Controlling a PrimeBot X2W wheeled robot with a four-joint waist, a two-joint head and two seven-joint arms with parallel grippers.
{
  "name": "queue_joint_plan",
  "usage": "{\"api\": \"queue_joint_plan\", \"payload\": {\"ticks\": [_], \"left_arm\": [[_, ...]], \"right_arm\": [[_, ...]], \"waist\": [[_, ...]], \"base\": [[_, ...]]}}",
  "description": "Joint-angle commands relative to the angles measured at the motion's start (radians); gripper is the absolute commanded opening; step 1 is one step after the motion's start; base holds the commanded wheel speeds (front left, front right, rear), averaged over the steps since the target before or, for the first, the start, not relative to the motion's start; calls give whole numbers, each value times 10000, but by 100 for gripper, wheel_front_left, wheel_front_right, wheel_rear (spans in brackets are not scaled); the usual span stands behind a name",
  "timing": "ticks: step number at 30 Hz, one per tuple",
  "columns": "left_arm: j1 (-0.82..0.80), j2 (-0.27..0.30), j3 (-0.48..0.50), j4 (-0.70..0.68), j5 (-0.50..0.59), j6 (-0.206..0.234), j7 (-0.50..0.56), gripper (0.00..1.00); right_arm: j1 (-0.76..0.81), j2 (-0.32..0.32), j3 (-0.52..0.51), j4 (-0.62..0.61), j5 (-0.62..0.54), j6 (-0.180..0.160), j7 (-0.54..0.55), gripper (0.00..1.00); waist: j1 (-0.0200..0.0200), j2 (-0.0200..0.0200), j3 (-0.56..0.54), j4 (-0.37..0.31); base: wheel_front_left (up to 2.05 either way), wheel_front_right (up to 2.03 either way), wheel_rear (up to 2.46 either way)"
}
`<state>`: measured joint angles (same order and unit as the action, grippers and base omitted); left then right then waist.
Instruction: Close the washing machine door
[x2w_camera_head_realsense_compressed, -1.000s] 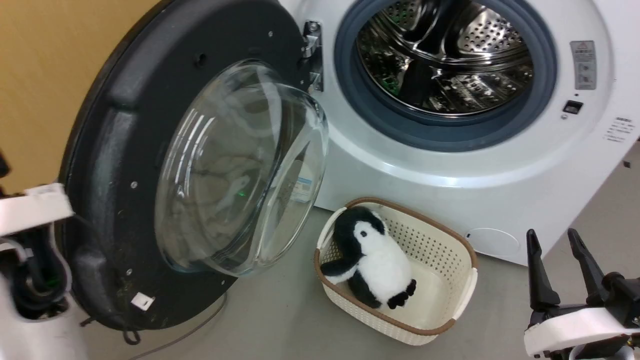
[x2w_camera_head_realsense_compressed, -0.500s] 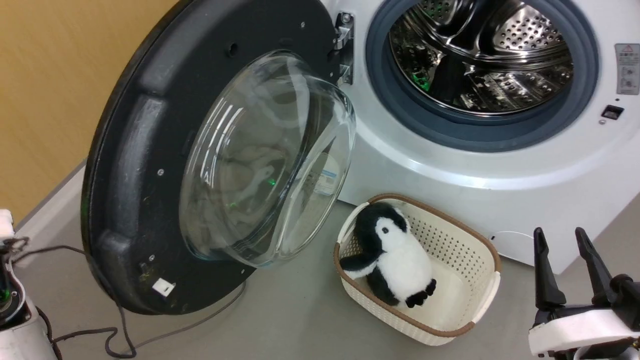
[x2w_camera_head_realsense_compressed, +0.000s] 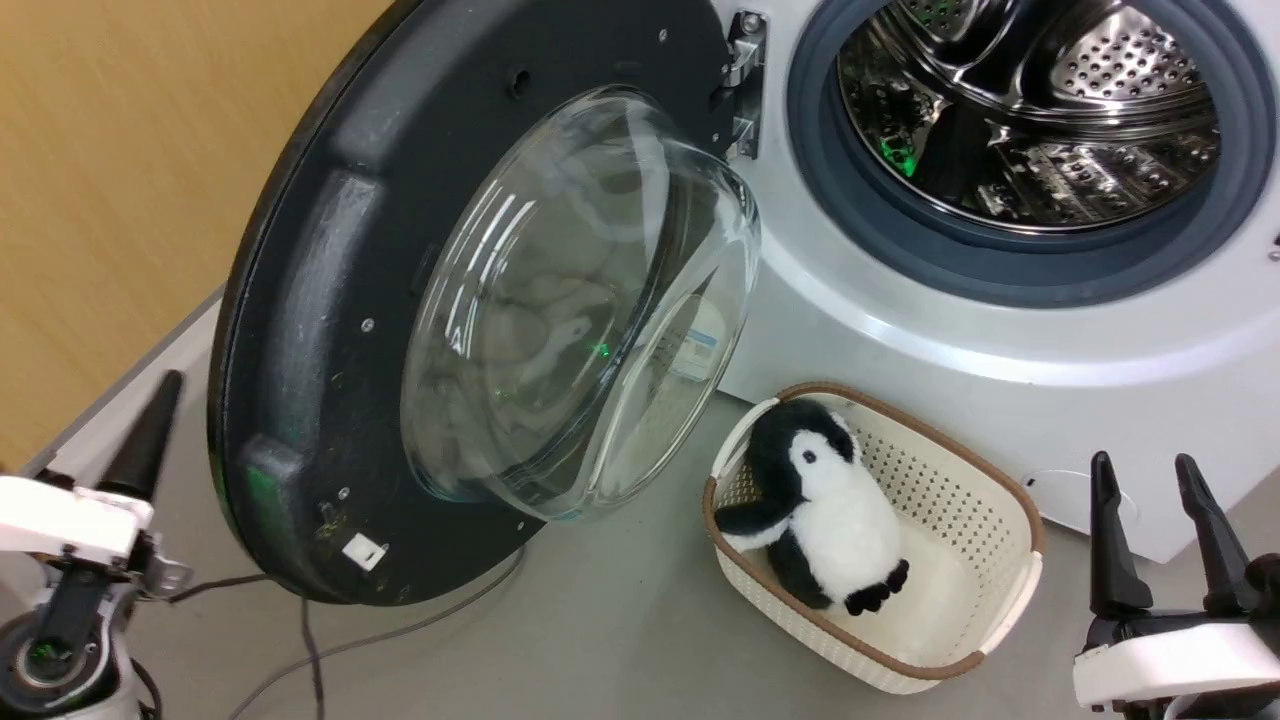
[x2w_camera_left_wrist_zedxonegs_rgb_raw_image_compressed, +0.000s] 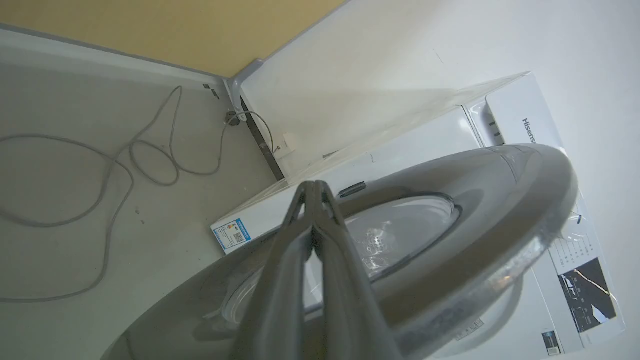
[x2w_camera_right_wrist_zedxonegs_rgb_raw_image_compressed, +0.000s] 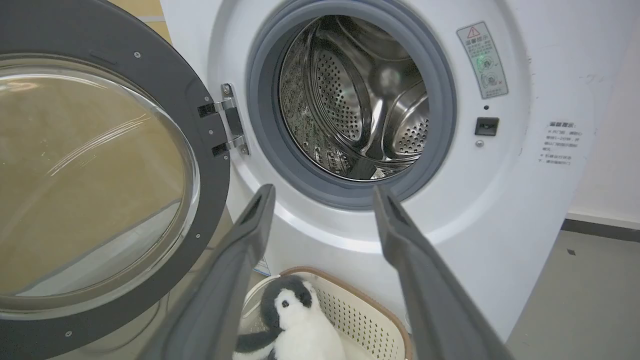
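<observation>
**Left arm comes round behind the open door; door not yet swung**

The whole head view has slid sideways over the last second, so read that as the camera turning, not the laundry moving. The washing machine (x2w_camera_head_realsense_compressed: 900, 330) fills the upper right, its steel drum (x2w_camera_head_realsense_compressed: 1030, 110) and grey gasket (x2w_camera_head_realsense_compressed: 820, 190) fully exposed. The washing machine door (x2w_camera_head_realsense_compressed: 330, 260) hangs on its hinge at the left of the opening, swung wide, with its inner face and glass bowl (x2w_camera_head_realsense_compressed: 560, 300) turned toward you. Against the machine its angle looks much as it did a second ago, so I judge the closing has not begun.

Below the opening the cream basket (x2w_camera_head_realsense_compressed: 940, 490) sits on the floor with the plush penguin (x2w_camera_head_realsense_compressed: 830, 500) inside, just beside the bowl's lower edge. Watch that it does not foul the door's sweep.

What is new: your left gripper (x2w_camera_head_realsense_compressed: 165, 395) has come down into view at the lower left, where only a pale forearm showed before. Its jaws are pressed together on nothing. The left wrist view puts them on the door's glossy outer side; you cannot tell whether they touch it. That suits a push from behind.

Your right gripper (x2w_camera_head_realsense_compressed: 1143, 465) hangs low at the right, jaws spread and empty, well apart from the door.

A grey cable (x2w_camera_head_realsense_compressed: 310, 650) trails on the floor under the door.
</observation>
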<state>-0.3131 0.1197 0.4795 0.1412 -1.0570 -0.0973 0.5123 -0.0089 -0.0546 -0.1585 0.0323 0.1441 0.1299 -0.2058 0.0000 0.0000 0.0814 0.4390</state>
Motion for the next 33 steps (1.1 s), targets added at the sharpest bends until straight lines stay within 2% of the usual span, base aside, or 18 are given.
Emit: {"api": "queue_joint_plan", "payload": {"ticks": [1,8,14,20,23,27,33], "left_arm": [[135,15,-44,-103,-277,-89,178,0],[932,-9,-1210,-896,-1628,-170,1615,0],[1424,56,-1932,-1626,-2525,-236,2401,0],[1887,-180,-3020,-2749,-3397,-302,2939,0],[2108,-331,-3804,-3338,-3666,-333,3011,0],[2338,-432,-4899,-3860,-3356,-333,2645,0],[2320,-451,-6395,-3749,-2989,-333,1847,0]], "right_arm": [[63,35,-64,18,94,7,-105,100],[73,38,-215,42,176,7,-251,100],[57,40,-314,47,271,7,-376,100],[16,42,-389,45,330,8,-501,100],[-20,43,-394,70,374,8,-559,100],[-71,43,-326,75,381,8,-559,100],[-182,43,-266,96,385,8,-559,100]], "waist": [[0,0,37,63],[0,0,103,354],[0,0,124,514],[0,0,177,497],[0,0,174,363],[0,0,151,-94],[0,0,186,-995]], "base": [[0,0,0],[0,0,0],[0,0,0],[0,0,0],[0,0,0],[0,0,0],[0,0,0]]}}
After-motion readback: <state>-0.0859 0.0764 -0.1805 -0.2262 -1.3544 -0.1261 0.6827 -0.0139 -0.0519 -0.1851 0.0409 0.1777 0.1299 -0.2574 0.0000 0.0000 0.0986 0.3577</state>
